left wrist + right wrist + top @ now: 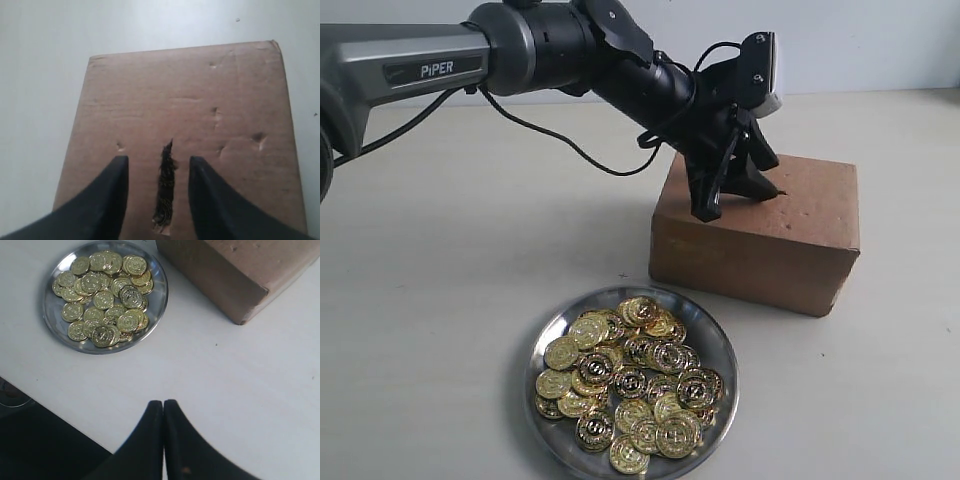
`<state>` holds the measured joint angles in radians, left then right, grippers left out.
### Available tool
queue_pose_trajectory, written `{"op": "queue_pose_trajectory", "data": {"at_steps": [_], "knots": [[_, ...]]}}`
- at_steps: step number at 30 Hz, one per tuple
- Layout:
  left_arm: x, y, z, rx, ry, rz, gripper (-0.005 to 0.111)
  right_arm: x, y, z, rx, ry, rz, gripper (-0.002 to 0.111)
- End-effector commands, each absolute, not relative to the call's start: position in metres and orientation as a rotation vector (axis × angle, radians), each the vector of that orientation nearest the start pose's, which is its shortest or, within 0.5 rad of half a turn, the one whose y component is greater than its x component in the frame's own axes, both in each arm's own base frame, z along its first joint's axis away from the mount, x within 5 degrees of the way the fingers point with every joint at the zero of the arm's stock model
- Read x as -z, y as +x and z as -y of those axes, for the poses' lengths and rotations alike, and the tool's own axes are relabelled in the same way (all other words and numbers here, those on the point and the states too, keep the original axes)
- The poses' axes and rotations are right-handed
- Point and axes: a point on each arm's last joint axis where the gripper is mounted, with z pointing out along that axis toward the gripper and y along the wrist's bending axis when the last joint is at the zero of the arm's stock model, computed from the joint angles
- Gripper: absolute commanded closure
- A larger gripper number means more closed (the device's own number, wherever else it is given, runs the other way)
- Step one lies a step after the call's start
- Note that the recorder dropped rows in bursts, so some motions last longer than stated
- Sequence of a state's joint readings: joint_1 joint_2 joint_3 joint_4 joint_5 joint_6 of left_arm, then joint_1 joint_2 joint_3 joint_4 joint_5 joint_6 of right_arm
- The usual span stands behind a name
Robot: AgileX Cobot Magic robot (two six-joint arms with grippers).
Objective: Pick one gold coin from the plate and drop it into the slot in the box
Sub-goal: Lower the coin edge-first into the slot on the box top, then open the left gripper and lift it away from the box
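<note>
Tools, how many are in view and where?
2. The left tool is open over the box, straddling the slot; the right tool is shut above the table, off from the plate.

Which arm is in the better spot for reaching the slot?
Left. The left claw hangs open astride the slot on the box; the right claw is shut over the table, away from it.

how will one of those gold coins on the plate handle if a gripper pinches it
Probably slippery: the coins look glossy and thin. They lie flat and overlapping, so neighbours will likely shift. The shiny plate may slide if pushed.
</note>
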<state>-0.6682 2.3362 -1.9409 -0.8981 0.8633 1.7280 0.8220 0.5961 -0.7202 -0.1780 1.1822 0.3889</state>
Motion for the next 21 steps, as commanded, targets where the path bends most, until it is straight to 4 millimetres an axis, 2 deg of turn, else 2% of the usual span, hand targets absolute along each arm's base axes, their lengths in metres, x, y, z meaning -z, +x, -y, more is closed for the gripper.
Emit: {"op": "queue_pose_trajectory", "data": {"at_steps": [1,5,7,10,11,12,14,16,21], "knots": [[-0.187,0.369,0.361,0.642,1.909,-1.360,0.061,-0.313,0.065,-0.048,-0.246,-0.578,-2.465,0.108],[-0.197,0.366,0.361,0.653,1.901,-1.345,0.062,-0.313,0.065,-0.048,-0.244,-0.584,-2.464,0.108],[-0.207,0.364,0.359,0.647,1.905,-1.323,0.068,-0.313,0.065,-0.048,-0.244,-0.584,-2.464,0.108],[-0.232,0.359,0.356,0.663,1.868,-1.339,0.091,-0.313,0.065,-0.048,-0.244,-0.584,-2.464,0.108],[-0.241,0.357,0.354,0.681,1.842,-1.365,0.103,-0.313,0.065,-0.048,-0.244,-0.584,-2.464,0.108],[-0.250,0.354,0.353,0.691,1.828,-1.378,0.106,-0.313,0.066,-0.048,-0.242,-0.583,-2.457,0.108],[-0.263,0.347,0.348,0.717,1.844,-1.391,0.107,-0.314,0.067,-0.049,-0.258,-0.582,-2.436,0.108],[-0.277,0.333,0.339,0.784,1.926,-1.430,0.107,-0.320,0.073,-0.052,-0.268,-0.578,-2.338,0.108],[-0.277,0.311,0.320,0.838,1.988,-1.611,0.107,-0.329,0.084,-0.050,-0.180,-0.572,-2.178,0.108]]}}
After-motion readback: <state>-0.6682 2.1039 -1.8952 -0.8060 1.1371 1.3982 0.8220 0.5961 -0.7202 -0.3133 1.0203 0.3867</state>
